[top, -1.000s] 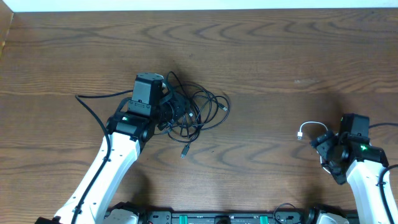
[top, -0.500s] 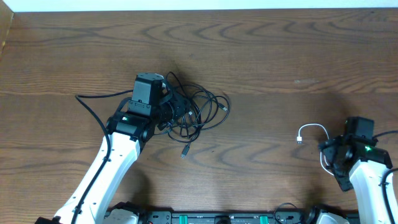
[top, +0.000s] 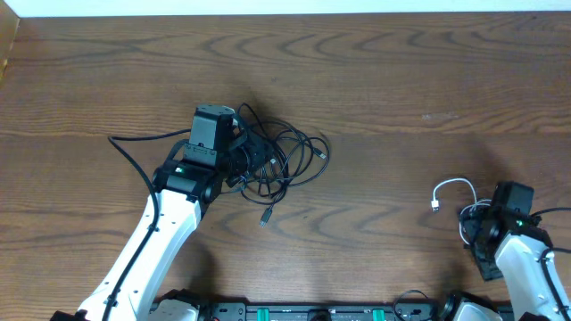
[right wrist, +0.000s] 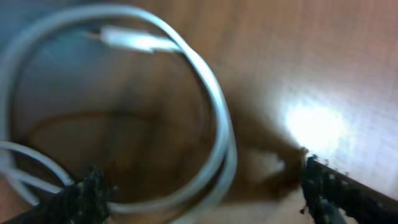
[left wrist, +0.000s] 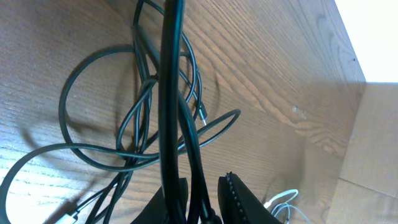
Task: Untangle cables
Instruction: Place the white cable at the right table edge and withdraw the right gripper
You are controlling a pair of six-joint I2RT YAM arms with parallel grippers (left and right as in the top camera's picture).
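Spreading across nearly the whole overhead view, a dark wood-grain table (top: 401, 71) carries everything, with a pale strip of wall (top: 268, 7) along its far edge and the black base rail (top: 312, 312) of the rig at the near edge. From that rail the white left arm (top: 152, 241) reaches toward the table's middle, its own thicker black cord (top: 134, 147) curving off to the left. The white right arm (top: 522, 267) sits low in the near right corner. The black cables (top: 285, 156) lie in a loose tangle of overlapping loops left of centre, right against the left arm's wrist, which covers part of the heap from above. One plug end (top: 265, 217) trails toward the near side. The left gripper (left wrist: 202, 199) is clamped on strands of that tangle, and one taut black cord rises from its jaws close to the lens, blocking much of the wrist view. The white cable (top: 451, 189) lies well apart, near right, curled just beside the right arm. The right gripper (right wrist: 208, 193) stands with its jaws spread wide over that white loop, gripping nothing.
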